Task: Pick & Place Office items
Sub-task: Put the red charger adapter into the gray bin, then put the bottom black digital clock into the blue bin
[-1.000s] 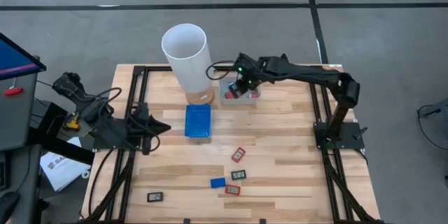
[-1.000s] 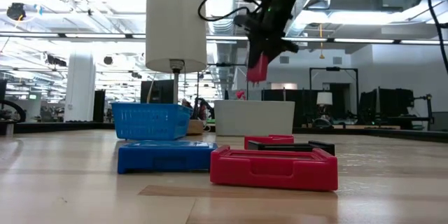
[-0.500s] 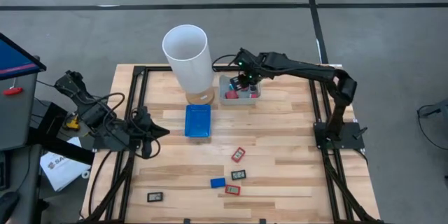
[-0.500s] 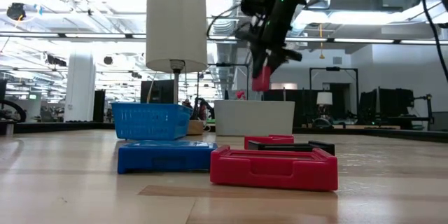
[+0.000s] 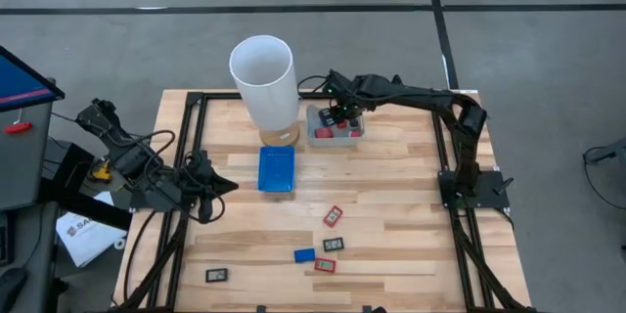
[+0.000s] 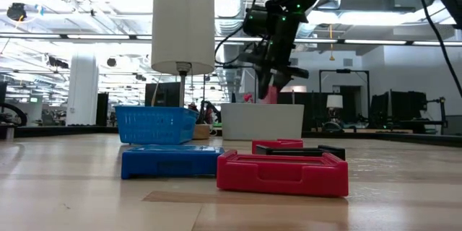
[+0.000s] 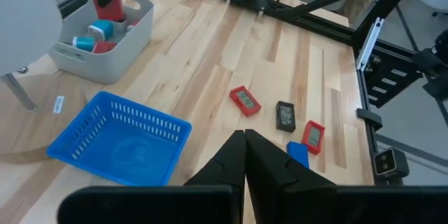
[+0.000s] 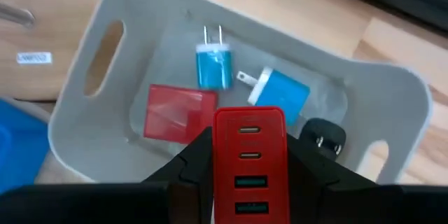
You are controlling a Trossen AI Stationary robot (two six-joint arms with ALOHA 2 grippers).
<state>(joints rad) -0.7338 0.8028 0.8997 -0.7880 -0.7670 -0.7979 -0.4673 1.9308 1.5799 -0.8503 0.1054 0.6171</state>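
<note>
my right gripper (image 8: 250, 175) is pinching a red charger block (image 8: 250, 155) by its sides, ports facing my wrist camera, and i hang over the grey bin (image 5: 335, 125) at the far middle of the table (image 5: 391, 205). in the low view the red block (image 6: 269, 94) sits just above the bin's rim. inside the bin lie two blue plug adapters (image 8: 213, 66) (image 8: 278, 92), a flat red piece (image 8: 180, 114) and a black piece (image 8: 320, 137) at the right end.

just left of the bin stands the tall white cylinder (image 5: 264, 83) on its round wooden base, and nearer than that lies the blue basket (image 5: 277, 169).

toward the near side of the table the remaining office items are scattered: a red rectangle (image 5: 334, 216), a black one (image 5: 334, 245), a blue one (image 5: 304, 254), another red one (image 5: 325, 265), and a black one well apart at the near left (image 5: 216, 275).

my left gripper (image 5: 227, 184) waits at the left of the table beside the basket, fingers (image 7: 231, 157) pressed together.
</note>
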